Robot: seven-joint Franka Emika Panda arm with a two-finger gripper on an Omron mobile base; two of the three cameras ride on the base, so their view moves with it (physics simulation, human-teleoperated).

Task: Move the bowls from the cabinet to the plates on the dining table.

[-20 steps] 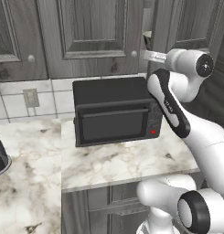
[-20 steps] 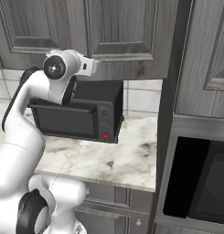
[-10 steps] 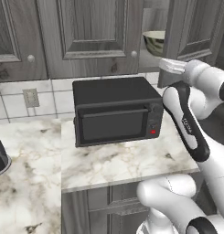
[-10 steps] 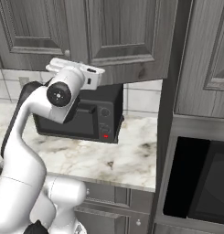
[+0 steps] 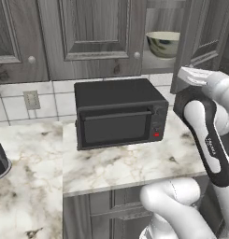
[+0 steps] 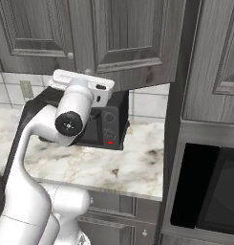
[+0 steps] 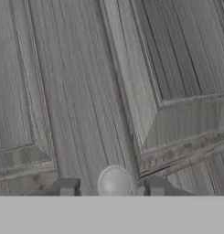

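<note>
Fingers (image 7: pixel 67 186): 2 dark tips are seen in the hand view, spread apart, 1 on each side of a small round knob (image 7: pixel 114 181); nothing is pinched, and contact with the knob cannot be told.
Gripper (image 7: pixel 112 187): held close against the grey door panel, aimed at the knob.
Cabinet (image 5: pixel 95 35): grey wood-grain wall unit above the counter; its right-hand door (image 5: pixel 204 32) is seen swung open in the left base view, and the shelf behind it is exposed.
Microwave (image 5: pixel 118 113): black, set on the marble counter (image 5: pixel 130 163) below the cabinet; not part of the job.
Bowl (image 5: pixel 162 43): 1 pale cream-green bowl is seen upright on the cabinet shelf, above and right of the microwave. The 2nd bowl is not made out.
Progress: judged early. The door is open, but 0 of 2 bowls have been lifted out.
Left to do: each bowl is to be gripped, carried to the dining table, and set on a plate.
</note>
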